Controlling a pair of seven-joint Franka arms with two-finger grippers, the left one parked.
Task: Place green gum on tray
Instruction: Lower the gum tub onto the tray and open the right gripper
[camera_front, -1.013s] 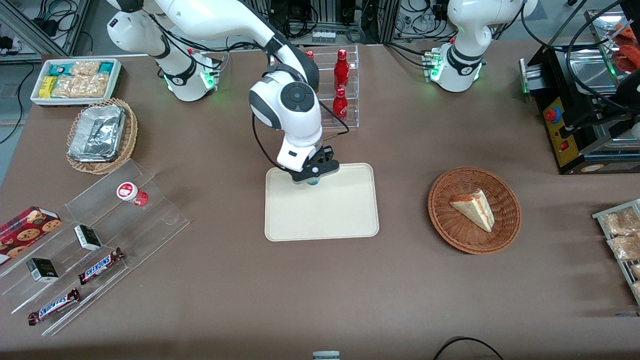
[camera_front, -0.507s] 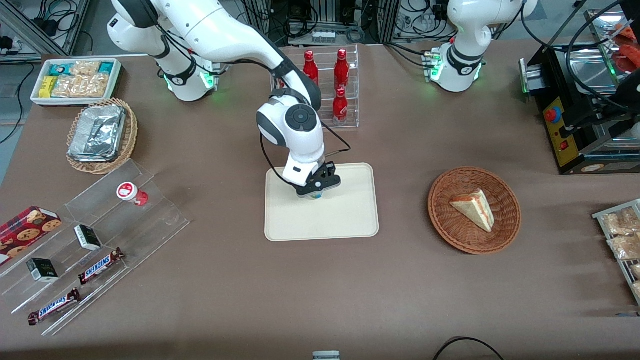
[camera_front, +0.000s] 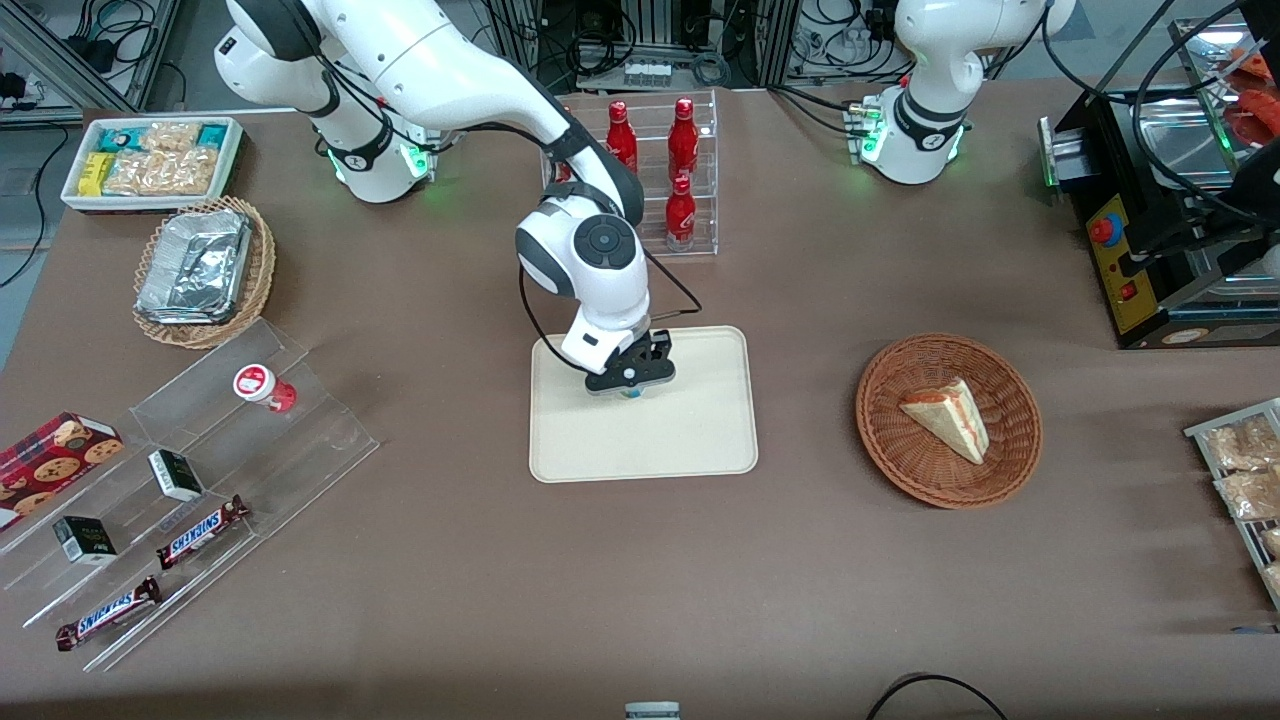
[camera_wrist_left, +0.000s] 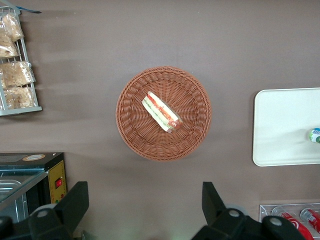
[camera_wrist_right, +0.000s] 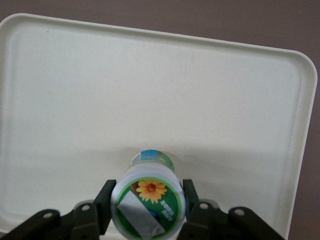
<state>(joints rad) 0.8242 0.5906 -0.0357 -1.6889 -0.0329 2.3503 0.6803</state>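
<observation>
Now pincer (camera_wrist_right: 147, 212) clamped on green gum (camera_wrist_right: 148, 199), fingers (camera_wrist_right: 106, 202) flanking lid. Canister upright, long axis vertical, base looks at or just above tray (camera_front: 690, 440). Front view: pair sits centre frame, over tray's upper middle. Coming move, my guess: release, lift straight up.

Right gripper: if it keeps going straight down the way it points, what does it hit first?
The tray, probably. The gripper is shut on the green gum and points down at it, so the gum's base would touch first; the remaining gap is unclear.
</observation>
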